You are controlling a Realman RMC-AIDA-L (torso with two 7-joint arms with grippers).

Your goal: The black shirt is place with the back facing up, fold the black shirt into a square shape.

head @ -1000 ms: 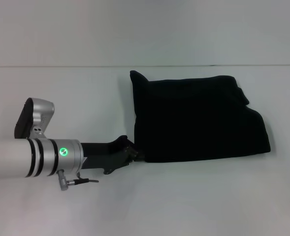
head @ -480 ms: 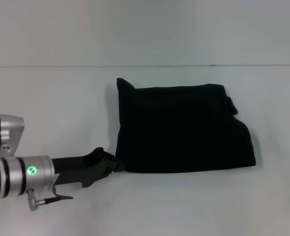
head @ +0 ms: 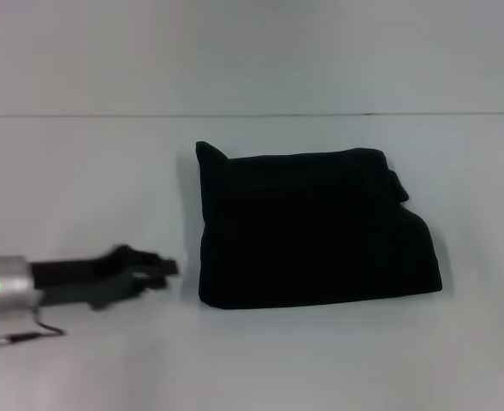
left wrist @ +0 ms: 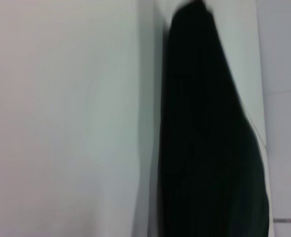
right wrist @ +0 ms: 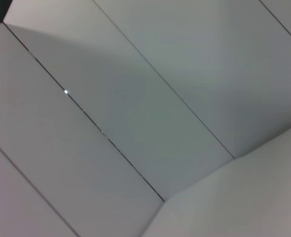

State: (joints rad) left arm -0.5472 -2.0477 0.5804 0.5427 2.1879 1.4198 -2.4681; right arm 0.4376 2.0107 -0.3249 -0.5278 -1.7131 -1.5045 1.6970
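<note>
The black shirt [head: 311,227] lies folded into a rough rectangle on the white table [head: 106,188], right of centre in the head view. One corner sticks up at its far left. No lettering shows. My left gripper [head: 164,267] hovers low over the table just left of the shirt's near left corner, open and apart from the cloth, holding nothing. In the left wrist view the shirt [left wrist: 209,148] appears as a dark mass on the table. My right gripper is out of view; the right wrist view takes in only pale panels.
The table's far edge [head: 252,115] runs across the head view, with a plain wall behind it. Bare white table surface surrounds the shirt on all sides.
The left gripper dragged the shirt leftward by its near left corner, then let go and drew back to the left. The shirt now rests still.
</note>
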